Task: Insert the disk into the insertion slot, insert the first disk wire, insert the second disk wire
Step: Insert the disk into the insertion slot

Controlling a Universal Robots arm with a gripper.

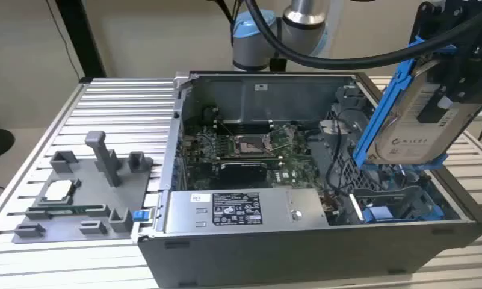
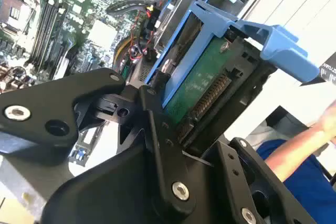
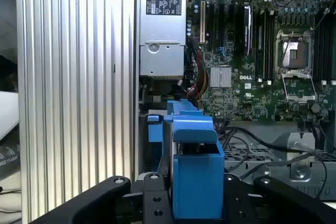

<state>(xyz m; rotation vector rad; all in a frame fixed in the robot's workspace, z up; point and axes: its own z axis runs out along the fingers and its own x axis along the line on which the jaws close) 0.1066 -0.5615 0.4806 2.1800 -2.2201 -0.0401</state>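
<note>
Blue-framed and upright on its long axis, the disk sits clamped in your gripper, hanging just above the slot in the near corner of the case, at the exterior view's right.

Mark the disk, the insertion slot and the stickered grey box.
disk point(image 1: 417, 127): exterior view, silver-white face.
insertion slot point(image 1: 397, 201): exterior view, grey bay frame.
grey box point(image 1: 236, 208): exterior view, on its sticker.

1 disk, 1 PC case, 1 PSU, 1 fixture tray
</note>
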